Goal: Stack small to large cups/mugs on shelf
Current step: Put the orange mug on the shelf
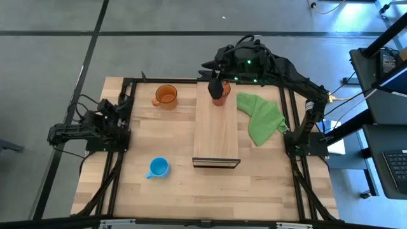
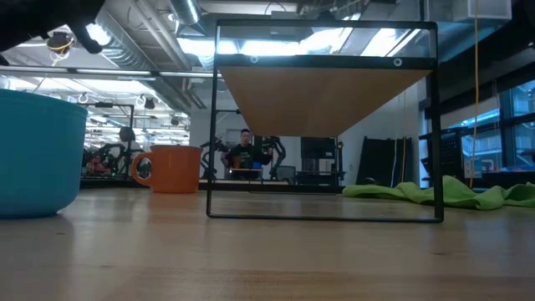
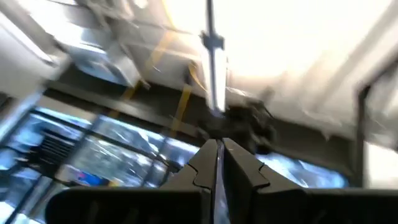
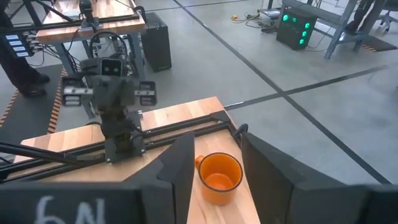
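The right gripper (image 1: 217,84) hovers jaws apart above the brown cup (image 1: 220,93) on the shelf's (image 1: 216,130) far end, the orange mug (image 1: 166,95) and blue mug (image 1: 158,168) wait on the table (image 1: 159,137), and the left gripper (image 3: 219,163), jaws clenched, moves well above the table's left edge.

Your right arm reaches in from the far right, bent at the elbow, its right gripper (image 1: 217,87) hanging over the far middle of the worktop with fingers (image 4: 177,168) spread apart. Your left arm sits folded at the left edge, its left gripper (image 3: 217,163) tipped upward, fingers pressed together.
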